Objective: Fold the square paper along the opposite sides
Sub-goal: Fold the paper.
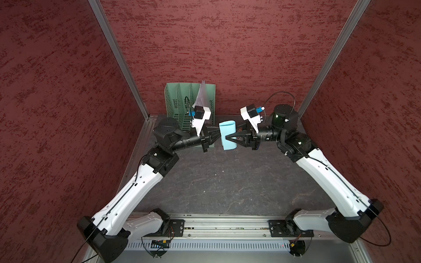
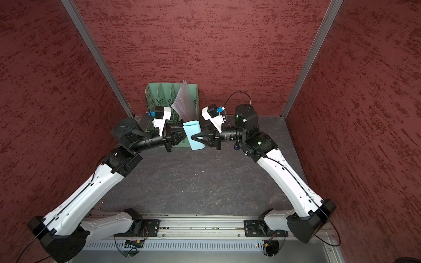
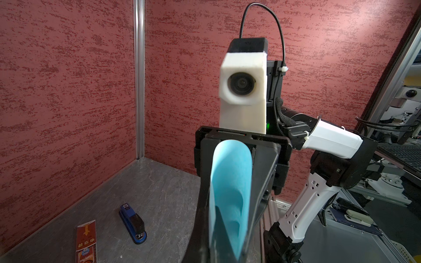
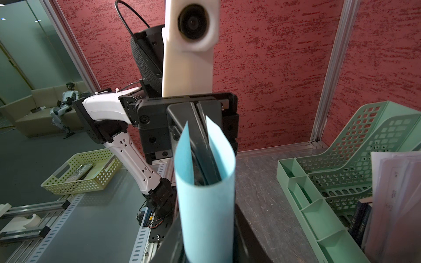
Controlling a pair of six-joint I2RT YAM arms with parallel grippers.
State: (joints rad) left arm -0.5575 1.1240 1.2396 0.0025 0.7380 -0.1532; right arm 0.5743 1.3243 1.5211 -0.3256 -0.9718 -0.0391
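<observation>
Light-blue and curled into a U, the square paper [image 1: 227,128] hangs in the air between my two arms, just beside the near corner of the green file rack [image 1: 177,98] and well clear of the grey tabletop [image 1: 227,182]. My right gripper [image 1: 228,137] clasps it from outside. In both top views one finger lies across the face of the sheet. From my left wrist I see a finger on either side of the curl, with the rounded bend deep between them. The two loose edges point the opposite way, toward my left gripper [image 4: 210,175]. Its fingers are pressed tight together and reach in between the flaps; whether they nip any paper I cannot tell, since the curl hides their tips. In the rack's end slot, the one nearest the paper, white sheets [image 1: 202,93] stand tilted. On the tabletop, seen from my left wrist, a blue stapler [image 3: 133,224] and a red packet [image 3: 86,241] lie near each other without touching
</observation>
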